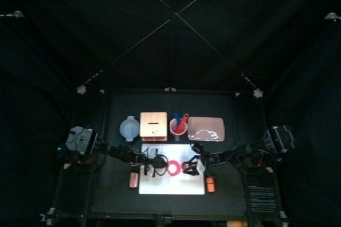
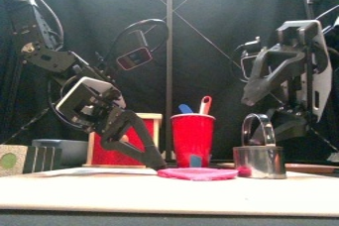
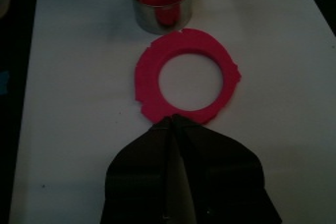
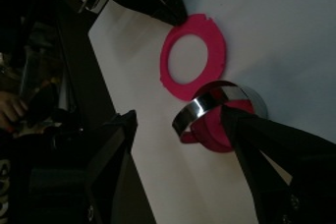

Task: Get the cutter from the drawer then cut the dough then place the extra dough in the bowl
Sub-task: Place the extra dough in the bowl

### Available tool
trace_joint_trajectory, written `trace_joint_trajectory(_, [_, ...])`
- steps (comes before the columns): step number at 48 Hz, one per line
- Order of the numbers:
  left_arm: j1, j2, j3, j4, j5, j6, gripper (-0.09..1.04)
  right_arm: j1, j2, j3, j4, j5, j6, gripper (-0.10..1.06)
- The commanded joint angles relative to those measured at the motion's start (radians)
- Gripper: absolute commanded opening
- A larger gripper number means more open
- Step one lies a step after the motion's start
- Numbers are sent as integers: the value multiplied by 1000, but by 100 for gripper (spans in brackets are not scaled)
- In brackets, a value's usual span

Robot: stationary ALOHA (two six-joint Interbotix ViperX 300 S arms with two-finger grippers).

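Observation:
A pink dough ring lies flat on the white cutting board. My left gripper is down at the ring's near edge and shut on it; in the front view its tip touches the dough. The round metal cutter stands on the board beside the ring, with a disc of dough inside it. My right gripper hangs open just above the cutter, touching nothing. From the front the right gripper is well above the board.
Behind the board stand the wooden box with its red drawer front, the red cup with toy knives, the pink tray and the blue-grey bowl.

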Motion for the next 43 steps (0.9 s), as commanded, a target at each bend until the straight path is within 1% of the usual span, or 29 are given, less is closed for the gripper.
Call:
trace_joint_trajectory(1, [3,-20,-21,-3,-3,-2,55,-21,-95,0,-15,91,-2,98])
trace_joint_trajectory(9, [3,-17,-23,-2,-3,-2,55,-46,-209,8,-40,249,0,98])
trace_joint_trajectory(15, [11,-17,-21,-2,-3,-2,55,-54,-278,-34,-89,382,-2,98])
trace_joint_trajectory(17, [14,-20,-23,-3,-3,-2,55,-54,-287,-52,-126,425,-2,98])
trace_joint_trajectory(20, [20,-23,-26,-5,-3,-2,55,-54,-291,-84,-201,488,-2,98])
trace_joint_trajectory(24, [28,-29,-31,-5,-8,-2,55,-54,-282,-121,-333,554,-2,98])
trace_joint_trajectory(25, [31,-34,-34,-5,-8,-2,55,-52,-275,-133,-388,572,0,98])
trace_joint_trajectory(27, [34,-37,-37,-5,-8,-2,55,-51,-259,-149,-459,586,6,98])
trace_joint_trajectory(31, [38,-44,-44,-3,-8,0,55,-49,-219,-170,-569,588,14,98])
trace_joint_trajectory(33, [38,-49,-44,-3,-8,2,55,-52,-196,-183,-600,588,14,98])
trace_joint_trajectory(37, [38,-63,-44,-2,-3,5,55,-57,-141,-209,-632,589,11,98])
trace_joint_trajectory(43, [38,-91,-34,-5,-2,23,55,-55,-89,-236,-658,607,9,98])
